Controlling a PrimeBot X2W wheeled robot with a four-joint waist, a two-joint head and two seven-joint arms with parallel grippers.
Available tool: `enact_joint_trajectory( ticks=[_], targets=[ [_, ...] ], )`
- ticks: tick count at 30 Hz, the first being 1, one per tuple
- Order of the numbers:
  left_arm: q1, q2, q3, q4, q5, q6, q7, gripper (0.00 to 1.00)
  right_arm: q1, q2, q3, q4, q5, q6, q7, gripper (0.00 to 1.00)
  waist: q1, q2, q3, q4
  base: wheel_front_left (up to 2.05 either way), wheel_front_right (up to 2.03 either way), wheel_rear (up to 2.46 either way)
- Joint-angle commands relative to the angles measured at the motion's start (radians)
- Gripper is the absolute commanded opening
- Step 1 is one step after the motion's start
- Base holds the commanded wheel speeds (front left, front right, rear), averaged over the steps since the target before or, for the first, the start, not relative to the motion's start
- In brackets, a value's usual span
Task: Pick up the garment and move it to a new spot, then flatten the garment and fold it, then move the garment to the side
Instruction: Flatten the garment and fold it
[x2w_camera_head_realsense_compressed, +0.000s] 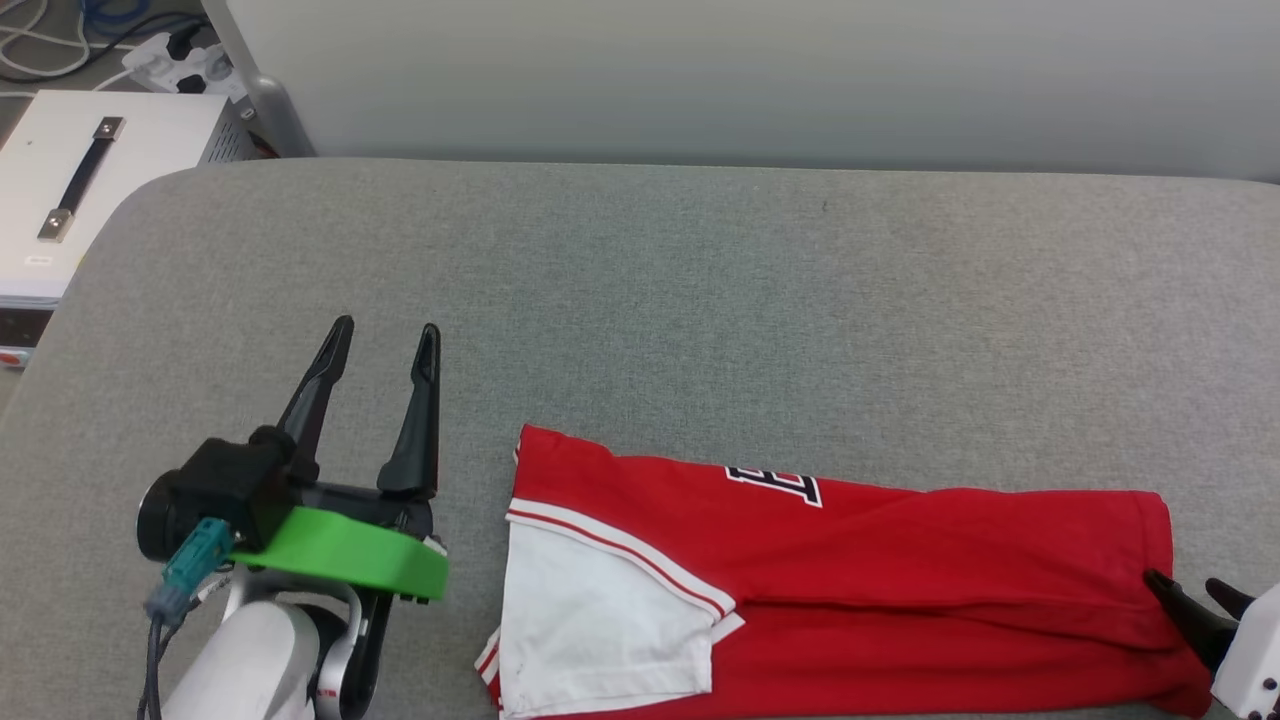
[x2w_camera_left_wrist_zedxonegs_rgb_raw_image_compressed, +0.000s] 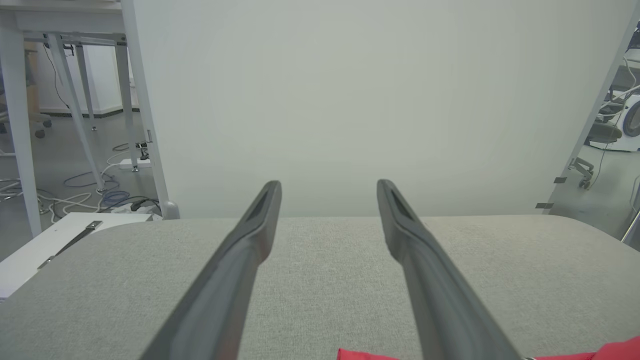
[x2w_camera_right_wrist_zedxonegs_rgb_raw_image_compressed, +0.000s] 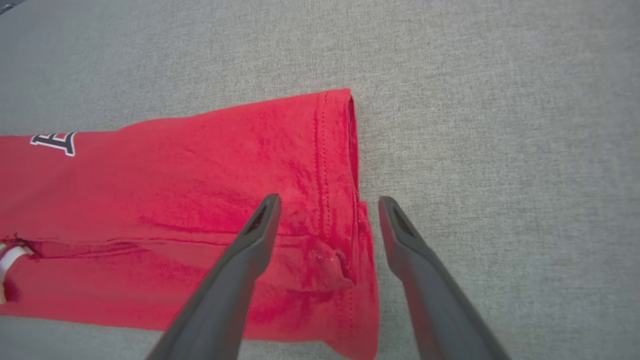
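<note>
The garment (x2w_camera_head_realsense_compressed: 880, 570), a red T-shirt with a white sleeve and part of a black print showing, lies folded into a long band near the front edge of the grey table (x2w_camera_head_realsense_compressed: 700, 300). My left gripper (x2w_camera_head_realsense_compressed: 385, 335) stands open to the left of the garment, apart from it, fingers pointing away over bare table. In the left wrist view a red corner of the garment (x2w_camera_left_wrist_zedxonegs_rgb_raw_image_compressed: 360, 355) peeks in at the bottom. My right gripper (x2w_camera_right_wrist_zedxonegs_rgb_raw_image_compressed: 327, 200) is open at the garment's (x2w_camera_right_wrist_zedxonegs_rgb_raw_image_compressed: 200, 200) right hem, one finger over the cloth and one beside it, holding nothing.
A white case (x2w_camera_head_realsense_compressed: 70, 190) with a black handle stands off the table's left end, with cables (x2w_camera_head_realsense_compressed: 60, 40) on the floor behind it. A pale wall panel (x2w_camera_head_realsense_compressed: 750, 80) runs along the table's far edge. White table legs (x2w_camera_left_wrist_zedxonegs_rgb_raw_image_compressed: 75, 110) stand at the left.
</note>
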Motion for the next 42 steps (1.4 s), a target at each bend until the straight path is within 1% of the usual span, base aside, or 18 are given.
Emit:
enact_joint_trajectory(
  ticks=[1,3,5,9,13,17,21,27,31,37,38,39,40,42],
  targets=[
    [0.051,-0.037,0.040,-0.018,0.061,-0.019,-0.005,1.00,0.010,0.018,-0.018,0.008,-0.017,-0.001,0.013,1.00,0.0000,-0.0001,0.012,0.009,0.00,0.00,0.00],
    [0.082,-0.083,0.108,-0.045,0.141,-0.047,-0.005,1.00,0.010,0.038,-0.041,0.022,-0.035,-0.001,0.030,1.00,0.0000,-0.0001,0.019,0.014,0.00,0.00,0.00],
    [0.109,-0.134,0.168,-0.065,0.196,-0.080,-0.005,1.00,0.009,0.056,-0.061,0.037,-0.049,-0.001,0.047,1.00,0.0000,-0.0001,0.027,0.018,0.00,0.00,0.00],
    [0.143,-0.201,0.242,-0.073,0.300,-0.159,-0.006,1.00,0.004,0.084,-0.089,0.067,-0.067,-0.001,0.067,1.00,0.0000,-0.0001,0.039,0.027,0.00,0.00,0.00],
    [0.158,-0.266,0.303,-0.056,0.349,-0.222,-0.006,1.00,-0.006,0.103,-0.098,0.101,-0.070,-0.001,0.083,1.00,0.0000,-0.0001,0.050,0.035,0.00,0.00,0.00],
    [0.156,-0.304,0.336,-0.045,0.377,-0.257,-0.006,1.00,-0.016,0.119,-0.092,0.132,-0.061,-0.001,0.096,1.00,0.0000,-0.0001,0.064,0.042,0.00,0.00,0.00],
    [0.147,-0.322,0.350,-0.036,0.391,-0.273,-0.006,1.00,-0.022,0.135,-0.066,0.158,-0.049,-0.001,0.104,1.00,0.0000,-0.0001,0.073,0.046,0.00,0.00,0.00],
    [0.146,-0.331,0.364,-0.029,0.400,-0.279,-0.006,1.00,-0.034,0.168,-0.009,0.169,-0.004,-0.001,0.110,1.00,0.0000,-0.0001,0.067,0.044,0.00,0.00,0.00],
    [0.150,-0.322,0.351,-0.024,0.393,-0.279,-0.006,1.00,-0.039,0.179,0.033,0.175,0.017,-0.001,0.107,1.00,0.0000,-0.0001,0.054,0.039,0.00,0.00,0.00],
    [0.157,-0.312,0.340,-0.019,0.384,-0.280,-0.006,1.00,-0.044,0.174,0.064,0.199,0.035,-0.001,0.091,1.00,0.0000,-0.0001,0.037,0.034,0.00,0.00,0.00],
    [0.158,-0.311,0.339,-0.019,0.381,-0.280,-0.006,1.00,-0.044,0.170,0.068,0.206,0.035,-0.001,0.088,0.49,0.0000,-0.0001,0.035,0.033,0.00,0.00,0.00],
    [0.158,-0.310,0.339,-0.019,0.380,-0.280,-0.006,1.00,-0.044,0.167,0.070,0.211,0.034,-0.001,0.085,0.26,0.0000,-0.0001,0.035,0.032,0.00,0.00,0.00],
    [0.159,-0.309,0.339,-0.018,0.378,-0.280,-0.006,1.00,-0.045,0.163,0.072,0.216,0.031,-0.001,0.079,0.00,0.0000,-0.0001,0.035,0.031,0.00,0.00,0.00],
    [0.160,-0.308,0.339,-0.016,0.374,-0.280,-0.006,1.00,-0.049,0.156,0.074,0.223,0.031,-0.001,0.062,0.00,0.0000,-0.0001,0.036,0.030,0.00,0.00,0.00]
  ],
)
